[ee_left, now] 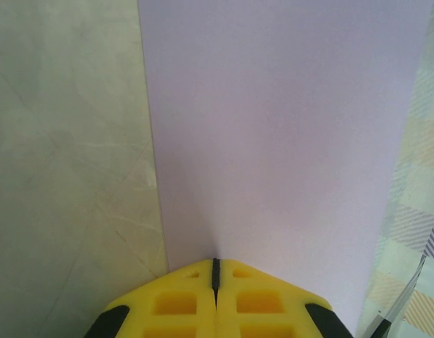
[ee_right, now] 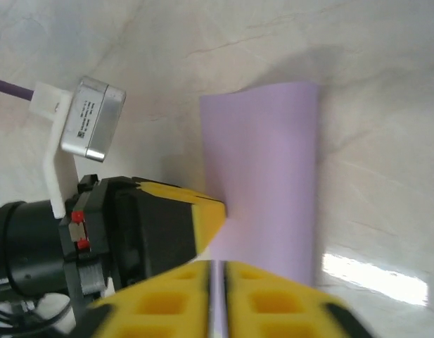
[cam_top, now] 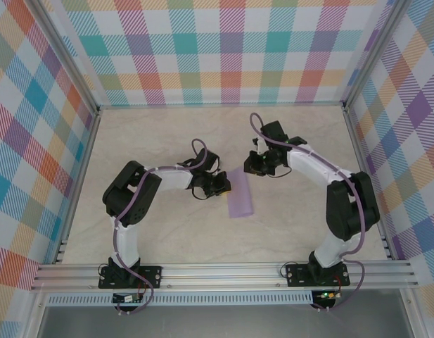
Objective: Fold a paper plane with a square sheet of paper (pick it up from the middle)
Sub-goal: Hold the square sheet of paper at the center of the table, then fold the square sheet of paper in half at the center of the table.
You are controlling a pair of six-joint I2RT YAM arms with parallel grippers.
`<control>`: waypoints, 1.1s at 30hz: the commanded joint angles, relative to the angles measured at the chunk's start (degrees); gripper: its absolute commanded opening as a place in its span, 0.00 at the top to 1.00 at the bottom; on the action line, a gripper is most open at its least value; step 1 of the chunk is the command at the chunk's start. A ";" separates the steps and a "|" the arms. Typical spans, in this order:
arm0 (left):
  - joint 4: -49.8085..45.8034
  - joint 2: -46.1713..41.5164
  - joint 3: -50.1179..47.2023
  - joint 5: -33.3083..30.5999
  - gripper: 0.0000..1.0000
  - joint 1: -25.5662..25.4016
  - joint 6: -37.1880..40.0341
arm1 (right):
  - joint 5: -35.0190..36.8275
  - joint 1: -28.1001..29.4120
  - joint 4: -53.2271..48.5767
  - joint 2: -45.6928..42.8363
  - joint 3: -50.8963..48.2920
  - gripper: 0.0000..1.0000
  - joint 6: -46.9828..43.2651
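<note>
The square sheet of paper (cam_top: 240, 197) is pale lavender and lies as a narrow strip between the two arms at mid-table. In the left wrist view the sheet of paper (ee_left: 287, 127) spreads out from my left gripper (ee_left: 217, 266), whose yellow fingers are shut on its near edge. My left gripper (cam_top: 226, 186) sits at the strip's left side. My right gripper (cam_top: 247, 167) is at the strip's far end. In the right wrist view my right gripper (ee_right: 217, 274) is nearly shut, with a sliver of the paper (ee_right: 266, 162) showing through between its fingers, and the left gripper (ee_right: 211, 211) pinches the sheet's left edge.
The marbled table (cam_top: 167, 134) is boxed in by checked walls (cam_top: 224, 49) at the back and both sides. A metal rail (cam_top: 224, 271) runs along the near edge by the arm bases. The left arm's wrist camera (ee_right: 93, 120) is close to the right gripper.
</note>
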 commanded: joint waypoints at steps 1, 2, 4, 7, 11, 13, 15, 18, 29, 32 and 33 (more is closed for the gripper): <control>-12.18 6.71 -3.20 -6.63 1.00 -0.59 0.97 | -6.23 0.91 2.26 4.65 0.94 1.00 0.93; -12.31 6.83 -3.17 -6.70 1.00 -0.60 0.94 | -6.73 1.01 2.56 5.93 1.42 1.00 1.01; -12.30 7.16 -3.13 -6.83 1.00 -0.60 0.85 | -7.71 1.26 2.54 8.37 2.55 1.00 0.81; -12.31 7.44 -3.17 -7.03 1.00 -0.60 0.61 | -8.22 1.72 2.34 11.53 3.95 1.00 0.07; -15.00 7.94 -3.20 -7.49 1.00 -0.60 0.14 | -7.94 1.83 2.23 15.38 4.82 1.00 -1.05; -15.48 8.06 -3.54 -8.08 1.00 -0.60 -0.10 | -7.38 1.73 2.07 16.59 4.74 1.00 -1.86; -16.15 8.22 -3.82 -8.37 1.00 -0.59 -0.43 | -7.09 1.57 2.14 17.09 3.97 1.00 -2.79; -16.73 8.43 -4.65 -8.87 1.00 -0.60 -1.28 | -6.99 0.65 3.34 16.69 1.77 1.00 -4.17; -16.35 10.07 -9.08 -9.72 1.00 -0.60 -4.38 | -8.98 -6.24 7.88 14.61 -5.86 1.00 -7.49; -16.46 10.23 -10.04 -10.30 1.00 -0.59 -4.59 | -9.31 -9.06 9.48 12.80 -7.72 1.00 -7.02; -16.31 10.41 -10.34 -10.35 1.00 -0.60 -4.74 | -9.19 -10.01 9.86 12.11 -8.08 1.00 -6.73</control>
